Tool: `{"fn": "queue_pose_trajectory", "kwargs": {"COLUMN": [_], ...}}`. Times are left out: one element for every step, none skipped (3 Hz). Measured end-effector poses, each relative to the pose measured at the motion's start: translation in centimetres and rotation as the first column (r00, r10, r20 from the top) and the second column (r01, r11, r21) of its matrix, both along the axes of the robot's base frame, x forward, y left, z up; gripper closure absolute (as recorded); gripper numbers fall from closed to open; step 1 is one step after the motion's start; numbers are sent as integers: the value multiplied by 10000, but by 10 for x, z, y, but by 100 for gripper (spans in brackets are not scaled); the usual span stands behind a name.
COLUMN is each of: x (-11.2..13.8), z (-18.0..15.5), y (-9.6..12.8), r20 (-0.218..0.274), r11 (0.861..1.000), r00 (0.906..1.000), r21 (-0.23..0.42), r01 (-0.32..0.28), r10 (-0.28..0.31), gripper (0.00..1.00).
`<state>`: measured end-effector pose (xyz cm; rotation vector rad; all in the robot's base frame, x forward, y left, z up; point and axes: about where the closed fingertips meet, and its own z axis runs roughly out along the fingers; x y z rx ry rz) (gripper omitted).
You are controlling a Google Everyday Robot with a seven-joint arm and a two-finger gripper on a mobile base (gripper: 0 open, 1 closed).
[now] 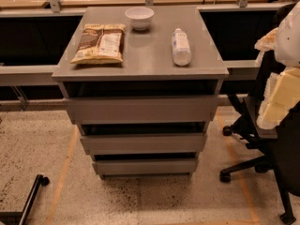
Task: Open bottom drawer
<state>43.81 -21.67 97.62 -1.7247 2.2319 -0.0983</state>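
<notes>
Floor (140, 200): pale and speckled, with orange tape lines (63, 168) running on either side of the drawers. A black bar on a small wheel (33, 191) lay at the lower left corner.

Right edge: a black office chair (243, 165) on castors, just beside the drawers.

Tool (281, 95): read as part of the pale white-and-cream shape at the right edge, in front of the chair. It sat higher than the top drawer and well apart from all three fronts, touching none of them. It was spread wide open.

Bottom drawer (145, 166): lowest of three grey handleless fronts, just above the floor, and it looked the narrowest. A dark strip showed above its front. Could not tell whether it stood slightly out or fully in.

Middle drawer (143, 143): directly above, with a wider front and the same dark strip over it.

Top drawer (140, 109): the tallest and widest front, under a dark recess below the surface (145, 55).

On the surface, near to far:
- A brown-and-cream snack bag (100, 43) lay flat on the left.
- A clear bottle (181, 46) lay on its side on the right, well apart from the bag.
- A white bowl (139, 18) stood upright at the back, between the two.

Behind the surface were grey rails (28, 74) and dark openings.
</notes>
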Motion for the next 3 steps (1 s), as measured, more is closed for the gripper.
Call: {"fn": "queue_pose_trajectory", "kwargs": {"x": [0,8,26], "z": [0,-12,-40], "y": [0,-3,-5], "r20": [21,97,-23], "r11": [10000,9983,9902], "r00": [10000,10000,9999], "r21": [5,578,1393], "r01": [2,-18,-103], "r10": [-2,13,107], "gripper": [0,0,0]}}
